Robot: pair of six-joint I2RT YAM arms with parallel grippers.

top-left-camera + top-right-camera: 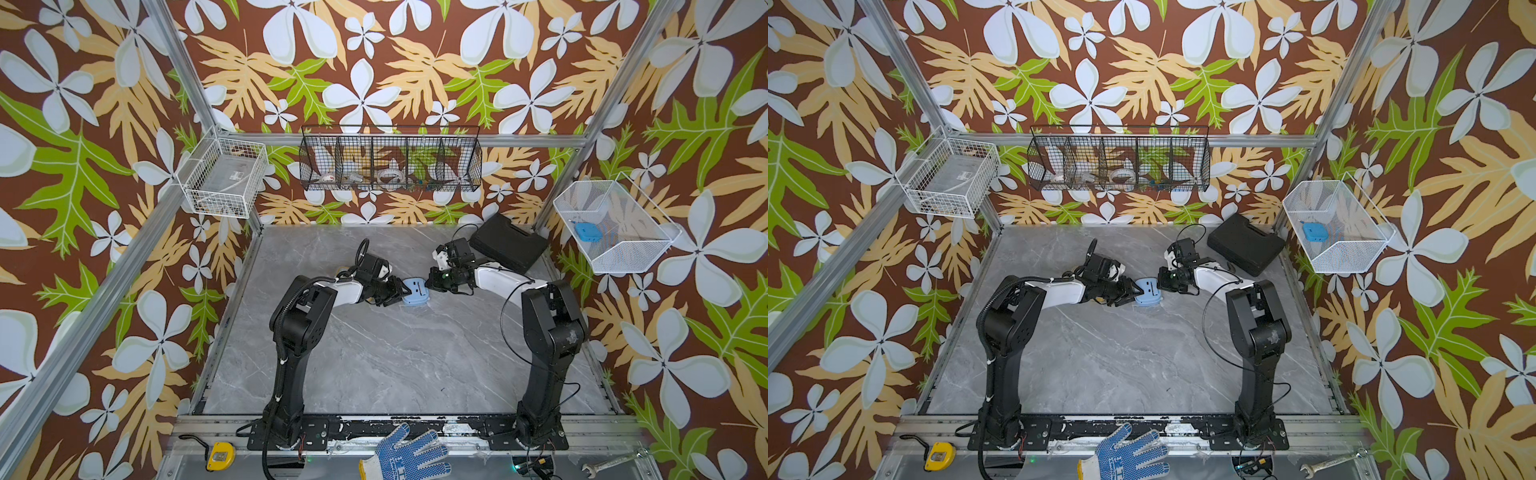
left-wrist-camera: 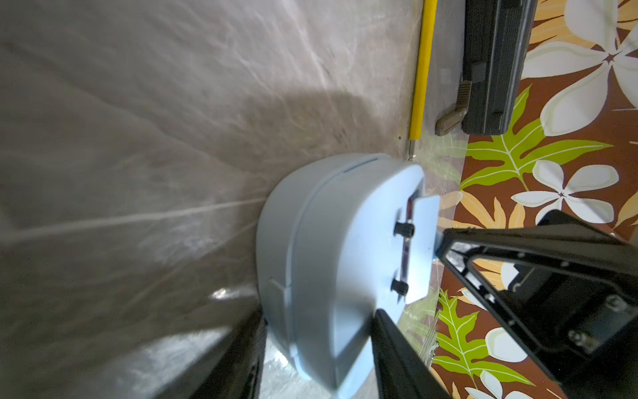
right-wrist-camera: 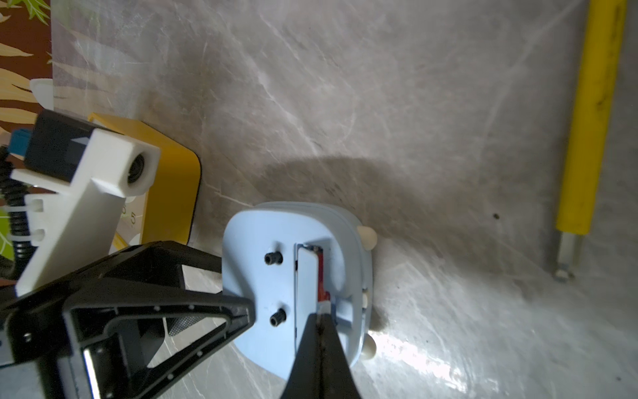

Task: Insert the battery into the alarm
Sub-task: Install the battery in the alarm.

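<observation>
Centrally, the left gripper (image 2: 317,316) clamps the face-down alarm clock (image 3: 248,241); the right gripper (image 3: 319,319), tips pressed together, points along the long axis of the red battery (image 3: 324,276), at its near end.

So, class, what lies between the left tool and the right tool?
The light blue alarm, seen in both top views; the left tool clamps it, and the shut right tool touches it.

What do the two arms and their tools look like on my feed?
Both are black with a white forearm shell: left arm, right arm. A black corrugated hose climbs the left; thin black cables loop off the right, whose wrist shows a green light. The left tool and right tool have black, triangular, open-frame fingers.
</observation>
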